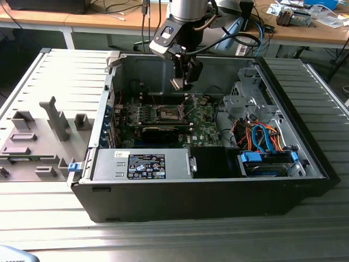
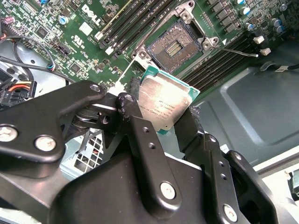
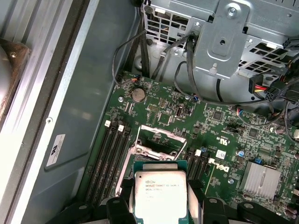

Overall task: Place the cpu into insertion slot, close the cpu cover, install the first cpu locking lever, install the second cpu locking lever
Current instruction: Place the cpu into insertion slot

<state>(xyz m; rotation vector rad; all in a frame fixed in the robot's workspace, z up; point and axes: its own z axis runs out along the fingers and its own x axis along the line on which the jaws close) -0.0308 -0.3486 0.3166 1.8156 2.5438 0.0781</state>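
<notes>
The black two-finger gripper (image 2: 161,114) is closed partway on the small flat square cpu with a silvery-grey metal top and green rim (image 2: 164,103), clamping it by two opposite edges. The chip hangs clear above the green circuit board (image 2: 70,42). The square, dark-centred, metal-rimmed insertion slot (image 2: 175,46) lies open just beyond and below the gripper's tips. The chip looks light, stiff and slick-topped, probably with a delicate underside, so this edge hold suits it.
</notes>
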